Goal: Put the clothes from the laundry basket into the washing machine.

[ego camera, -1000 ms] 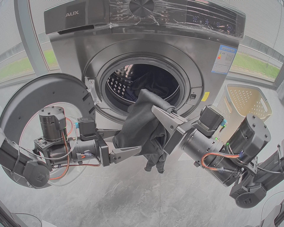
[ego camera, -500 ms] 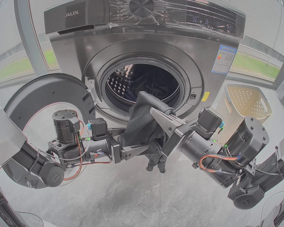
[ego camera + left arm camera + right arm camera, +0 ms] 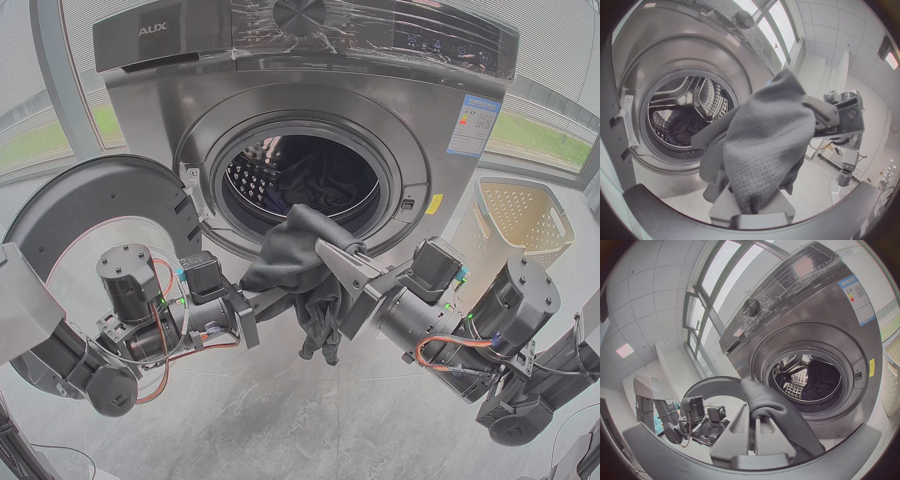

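A dark grey garment (image 3: 294,262) hangs just in front of the washing machine's open drum (image 3: 300,178), below its rim. My right gripper (image 3: 340,256) is shut on the garment's upper fold, which drapes over its fingers (image 3: 775,415). My left gripper (image 3: 272,299) holds the cloth's lower left side, and the left wrist view shows its fingers (image 3: 725,203) pinched on the mesh fabric (image 3: 765,140). A loose end dangles toward the floor (image 3: 319,350). More dark clothes (image 3: 325,181) lie inside the drum.
The round machine door (image 3: 94,194) stands swung open on the left, behind my left arm. A beige laundry basket (image 3: 525,215) sits on the floor to the right of the machine. Grey tile floor (image 3: 281,412) stretches in front.
My left gripper, open beside the garment a second ago, has moved in and shut on it. The garment and right gripper have dropped slightly.
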